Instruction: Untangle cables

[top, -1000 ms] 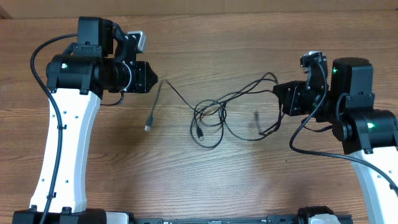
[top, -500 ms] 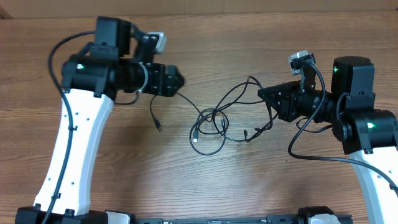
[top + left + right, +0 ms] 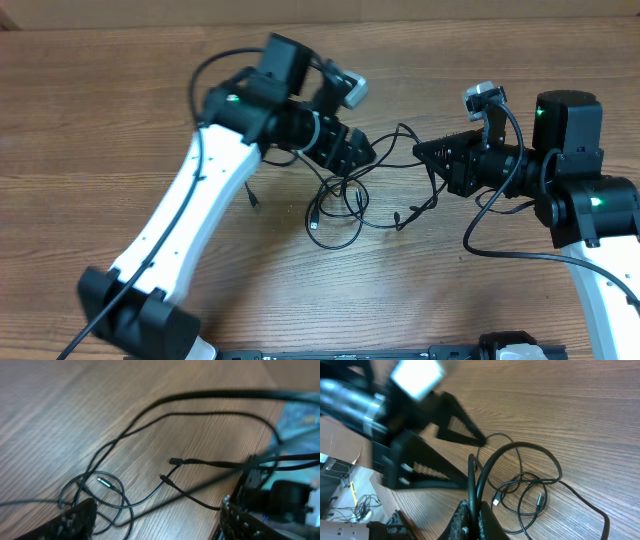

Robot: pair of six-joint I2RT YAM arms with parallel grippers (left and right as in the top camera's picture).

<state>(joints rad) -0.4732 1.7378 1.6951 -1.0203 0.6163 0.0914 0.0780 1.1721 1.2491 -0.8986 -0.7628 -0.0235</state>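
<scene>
Thin black cables (image 3: 345, 195) lie tangled in loops mid-table, with plug ends at the left (image 3: 254, 202) and lower middle (image 3: 314, 226). My left gripper (image 3: 362, 152) is open just above the tangle's upper left; in the left wrist view (image 3: 155, 520) its fingers straddle bare wood beside cable loops (image 3: 105, 495). My right gripper (image 3: 425, 152) is shut on cable strands (image 3: 477, 475) that rise from the loops (image 3: 525, 492) on the table. The left gripper (image 3: 430, 455) fills the upper left of the right wrist view.
The wood table (image 3: 150, 90) extends all round. A cardboard box edge (image 3: 340, 455) and loose wires on the floor show at the far left of the right wrist view.
My left arm has swung right across the table, from the left side to just over the tangle. The right gripper moved slightly left holding its cable; the loops drew together.
</scene>
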